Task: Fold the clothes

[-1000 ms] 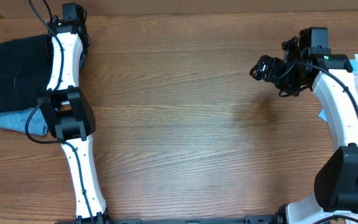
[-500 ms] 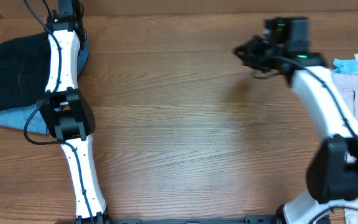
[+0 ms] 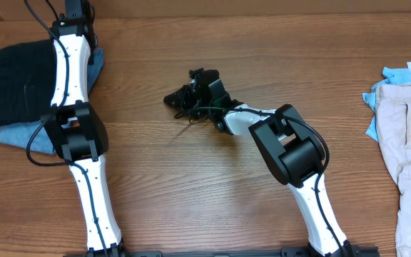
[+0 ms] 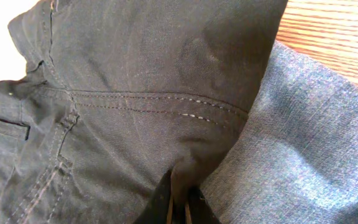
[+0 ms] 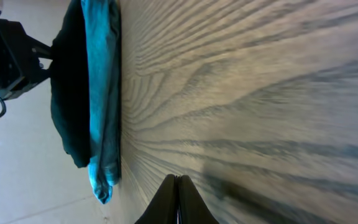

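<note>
At the upper left of the overhead frame, the folded black trousers lie on top of a blue-grey garment, the lower piece showing past them at the bottom and right. Your left gripper is at the top edge of this stack. In the left wrist view its fingers are drawn together with the dark cloth puckered at their tips, which I read as a pinch on the black trousers. Risk here: any lift or pull with that pinch held would drag the top layer alone, opening the fold or sliding the trousers off the garment beneath. Release before you withdraw. At centre frame, the right gripper sits over the bare table, fingers clenched together and holding nothing. The wood is soft in the right wrist view, so the gripper's height above it cannot be judged, and a scrape is possible if it drops further. At the right edge, beige trousers and a light blue garment lie unfolded, well apart from either gripper. The task's remaining work is there. A closed gripper arriving at that pile would push and bunch the cloth rather than take it.
</note>
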You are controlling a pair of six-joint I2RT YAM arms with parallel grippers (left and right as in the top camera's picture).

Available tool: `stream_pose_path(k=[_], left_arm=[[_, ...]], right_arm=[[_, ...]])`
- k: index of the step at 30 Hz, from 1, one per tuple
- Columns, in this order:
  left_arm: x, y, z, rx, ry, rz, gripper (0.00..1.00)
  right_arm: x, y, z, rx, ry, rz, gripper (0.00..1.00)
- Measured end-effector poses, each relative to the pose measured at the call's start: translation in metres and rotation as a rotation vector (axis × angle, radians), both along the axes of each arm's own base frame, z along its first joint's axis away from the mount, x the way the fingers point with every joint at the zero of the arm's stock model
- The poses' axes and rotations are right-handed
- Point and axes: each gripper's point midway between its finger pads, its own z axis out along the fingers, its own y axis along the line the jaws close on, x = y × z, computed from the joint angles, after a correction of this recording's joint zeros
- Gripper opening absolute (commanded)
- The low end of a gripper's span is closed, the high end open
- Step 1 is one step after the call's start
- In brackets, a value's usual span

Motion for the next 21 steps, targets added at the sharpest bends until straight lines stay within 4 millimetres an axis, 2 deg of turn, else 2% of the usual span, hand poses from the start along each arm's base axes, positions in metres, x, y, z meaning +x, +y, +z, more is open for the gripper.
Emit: stream_pose_path(k=[4, 7, 9, 10, 12, 14, 17, 21], left_arm=[[-0.001, -0.001, 0.009, -0.005, -0.012, -0.001, 0.04], [-0.002, 0.005, 0.025, -0.002, -0.041, 0.012, 0.04], [-0.007, 0.008, 0.026, -0.008, -0.037, 0.03, 0.04], [-0.008, 0.008, 0.026, -0.01, -0.035, 0.034, 0.04], [-0.01, 0.008, 0.03, -0.011, -0.039, 0.038, 0.04], [-0.012, 0.01, 0.048, -0.009, -0.072, 0.05, 0.04], [-0.015, 0.012, 0.076, -0.008, -0.121, 0.057, 0.04], [-0.02, 0.01, 0.108, -0.007, -0.171, 0.054, 0.04]], right_arm=[[0.001, 0.001, 0.002, -0.005, -0.029, 0.013, 0.04], [0.011, 0.012, 0.027, 0.05, -0.111, 0.029, 0.04], [0.019, 0.022, 0.048, 0.074, -0.161, 0.026, 0.04], [0.02, 0.026, 0.051, 0.074, -0.176, 0.023, 0.04], [0.016, 0.031, 0.05, 0.062, -0.183, 0.029, 0.04], [0.013, 0.033, 0.045, 0.043, -0.172, 0.034, 0.04], [0.024, 0.016, 0.047, 0.053, -0.189, 0.045, 0.04], [0.059, -0.044, 0.043, 0.052, -0.167, 0.012, 0.04]])
